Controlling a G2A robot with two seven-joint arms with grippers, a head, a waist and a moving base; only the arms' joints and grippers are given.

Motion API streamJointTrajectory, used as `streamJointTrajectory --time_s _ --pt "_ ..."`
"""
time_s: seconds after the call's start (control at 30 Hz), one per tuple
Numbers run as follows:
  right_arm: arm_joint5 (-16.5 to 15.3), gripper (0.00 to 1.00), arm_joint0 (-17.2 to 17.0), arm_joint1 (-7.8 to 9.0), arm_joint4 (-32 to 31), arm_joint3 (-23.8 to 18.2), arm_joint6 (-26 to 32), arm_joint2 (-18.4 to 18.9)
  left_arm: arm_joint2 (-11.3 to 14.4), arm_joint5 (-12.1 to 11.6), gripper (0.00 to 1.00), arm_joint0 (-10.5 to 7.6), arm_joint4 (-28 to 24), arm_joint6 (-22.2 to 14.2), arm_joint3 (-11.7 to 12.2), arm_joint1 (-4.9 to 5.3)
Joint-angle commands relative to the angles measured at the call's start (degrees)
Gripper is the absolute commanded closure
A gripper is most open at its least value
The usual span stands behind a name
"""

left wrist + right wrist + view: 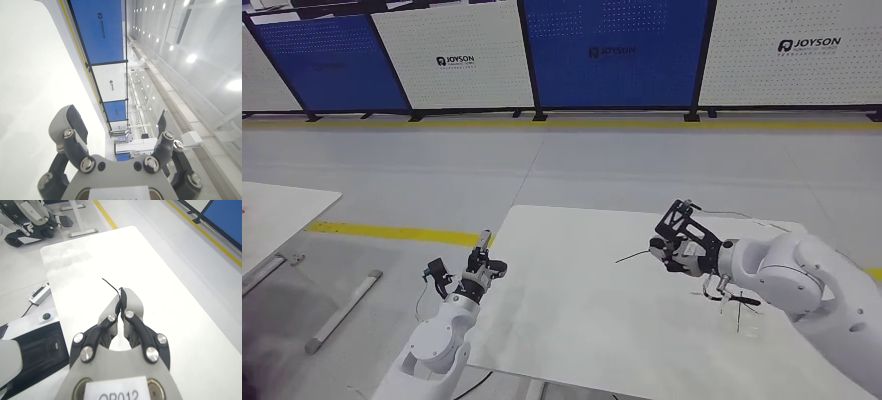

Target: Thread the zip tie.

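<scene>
Right hand (120,298), pressed together on the zip tie (110,284) and held above the smooth white surface (572,300), right of centre in the top view. The tie's thin, black, flexible tail curves free ahead of the hand. Left hand (119,121), spread and holding nothing, lower left at the surface's edge. Threading well probably requires the left hand to steady the limp tail near its tip.

Arms: glossy white rounded shells, bulky joints on right arm (787,270) and left arm (442,345). Left gripper (118,113) and right gripper (121,293) alike: pale grey metal palm plate, black curved links, round silver screws (87,165) (slotted heads), grey fingers faced with black ribbed pads (77,121). White label (117,389) on palm plate, dark print. Thin dark line at left wrist, probably cable (423,292).
</scene>
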Motion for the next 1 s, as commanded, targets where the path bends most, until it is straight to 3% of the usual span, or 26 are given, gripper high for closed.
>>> streamJointTrajectory --time_s 0.0,0.43,0.53,0.63,0.8,0.9,0.97 --pt "0.0 1.0 0.1 0.02 0.2 0.1 0.0 -0.1 0.0 0.0 0.0 0.0 0.0 0.0 0.0 0.0" --pt "0.0 1.0 -0.2 -0.01 0.0 -0.1 -0.8 -0.1 0.0 0.0 0.0 0.0 0.0 0.0 0.0 0.0" --pt "0.0 1.0 -0.8 -0.02 -5.4 -1.1 -3.0 -0.1 0.0 0.0 0.0 0.0 0.0 0.0 0.0 0.0" --pt "0.0 1.0 -0.2 -0.17 -9.6 -3.1 -5.0 -1.7 0.0 0.0 0.0 0.0 0.0 0.0 0.0 0.0" --pt "0.0 1.0 2.3 0.13 -19.1 -3.8 -11.8 -7.7 0.0 0.0 0.0 0.0 0.0 0.0 0.0 0.0" --pt "0.0 1.0 4.2 0.19 -19.3 -2.7 -14.4 -11.3 0.0 0.0 0.0 0.0 0.0 0.0 0.0 0.0" --pt "0.0 1.0 4.2 0.19 -19.3 -2.7 -14.4 -11.3 0.0 0.0 0.0 0.0 0.0 0.0 0.0 0.0"
